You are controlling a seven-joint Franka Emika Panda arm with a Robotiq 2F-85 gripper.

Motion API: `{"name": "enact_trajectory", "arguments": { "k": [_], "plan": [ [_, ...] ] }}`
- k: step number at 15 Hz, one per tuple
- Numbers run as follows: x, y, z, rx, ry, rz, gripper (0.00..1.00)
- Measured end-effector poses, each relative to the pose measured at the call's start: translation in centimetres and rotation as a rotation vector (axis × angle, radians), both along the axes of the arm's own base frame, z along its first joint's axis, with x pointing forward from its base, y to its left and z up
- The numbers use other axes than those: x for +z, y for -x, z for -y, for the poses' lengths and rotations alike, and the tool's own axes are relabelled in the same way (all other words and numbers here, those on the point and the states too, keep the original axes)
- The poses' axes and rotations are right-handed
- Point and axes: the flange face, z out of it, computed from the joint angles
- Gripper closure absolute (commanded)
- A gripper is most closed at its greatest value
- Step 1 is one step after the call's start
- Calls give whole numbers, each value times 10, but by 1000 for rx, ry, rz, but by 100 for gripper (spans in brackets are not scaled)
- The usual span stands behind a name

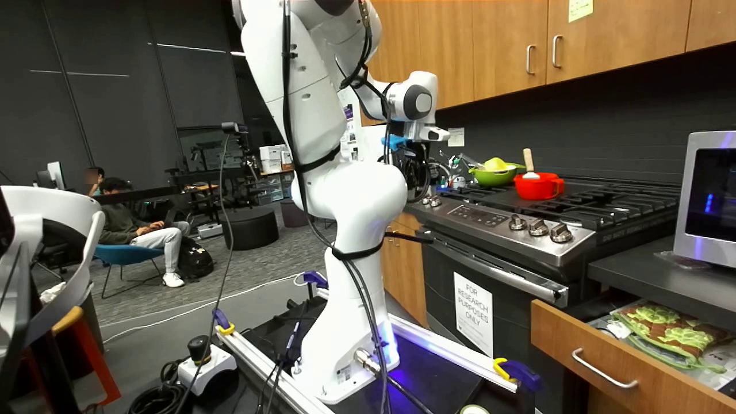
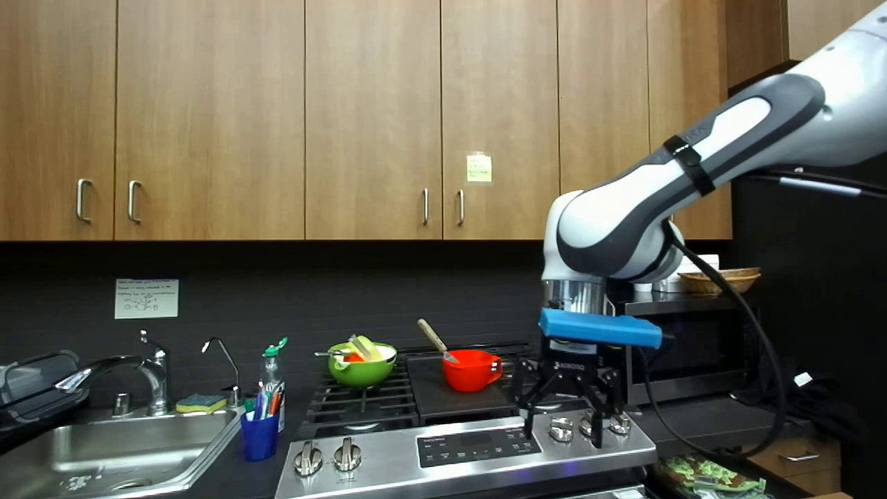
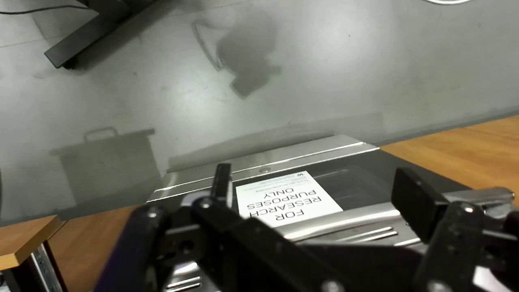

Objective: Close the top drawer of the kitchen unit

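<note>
Black and spread wide, the jaws of the gripper [image 2: 563, 430] hang at the front of the stove [image 2: 388, 463] — nothing between them. Below the gripper, in the wrist view, is the oven door [image 3: 357, 182] with its paper sign [image 3: 288, 198]. Beyond the gripper, on the stove, stands a red pot [image 2: 471, 378]. Lower and off to its side, the drawer [image 1: 609, 368] juts well out of the unit [image 1: 638, 270] — what looks like a green-and-brown packet [image 1: 678, 329] inside. Farthest, on the side away from the drawer, is the sink [image 2: 125, 443].
</note>
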Motion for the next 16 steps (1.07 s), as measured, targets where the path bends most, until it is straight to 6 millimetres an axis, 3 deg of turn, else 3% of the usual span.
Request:
{"name": "enact_trajectory", "arguments": {
  "k": [6,9,12,16],
  "plan": [
    [25,-94,10,-258,22,-26,0],
    [34,-127,16,-374,-9,-69,0],
    [37,-135,8,-485,-84,-136,0],
    [38,-127,-22,-626,-156,-240,0]
  ]
}}
